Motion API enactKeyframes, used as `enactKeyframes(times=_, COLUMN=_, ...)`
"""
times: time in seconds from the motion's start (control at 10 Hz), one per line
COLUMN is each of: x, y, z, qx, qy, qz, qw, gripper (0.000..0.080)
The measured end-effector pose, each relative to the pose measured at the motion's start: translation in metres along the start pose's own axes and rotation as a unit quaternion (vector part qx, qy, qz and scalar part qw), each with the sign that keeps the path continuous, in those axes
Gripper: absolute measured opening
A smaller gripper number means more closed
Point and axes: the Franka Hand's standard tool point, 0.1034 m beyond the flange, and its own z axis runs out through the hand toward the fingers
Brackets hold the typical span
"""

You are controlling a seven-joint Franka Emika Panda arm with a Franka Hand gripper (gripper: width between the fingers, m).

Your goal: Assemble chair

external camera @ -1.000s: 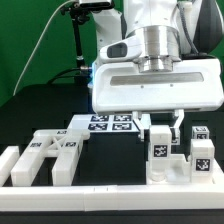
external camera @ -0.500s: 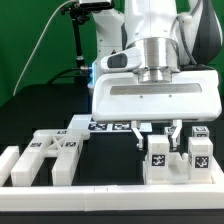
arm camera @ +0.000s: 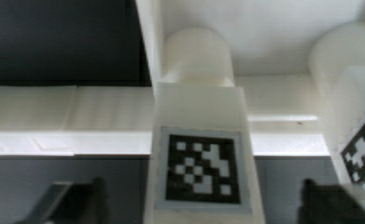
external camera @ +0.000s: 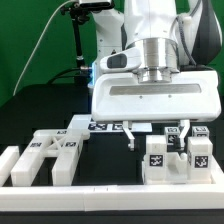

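Toward the exterior view's right, near the front of the table (external camera: 110, 160), you can see the gripper (external camera: 156, 138) hanging low over an upright chair piece (external camera: 157, 160), a chunky white block with a black-and-white tag on its face. The fingers (external camera: 131, 135) are spread, one on each side of that piece. In the wrist view you can make out a clear gap between the tagged block (arm camera: 200, 170) and each dark finger, so nothing is pinched. The upright chair piece stands just behind the low white border rail (external camera: 100, 190), with a second tagged upright (external camera: 200, 150) just beside it toward the exterior view's right. Behind them lies a flat tagged panel (external camera: 105, 126), partly covered by the arm's white body. Well apart, toward the exterior view's left, you will find a cluster of notched blocks (external camera: 52, 155) with tags on top.
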Motion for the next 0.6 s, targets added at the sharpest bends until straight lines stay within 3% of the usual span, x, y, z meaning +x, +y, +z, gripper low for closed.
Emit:
enactKeyframes(times=0.1, x=0.0000, y=0.0000, z=0.0000, qx=0.000, qy=0.000, qz=0.000, qw=1.000, gripper=0.0618)
enactKeyframes(times=0.6, x=0.0011, y=0.0004, z=-0.0009, qx=0.000, qy=0.000, qz=0.001, qw=1.000, gripper=0.0649)
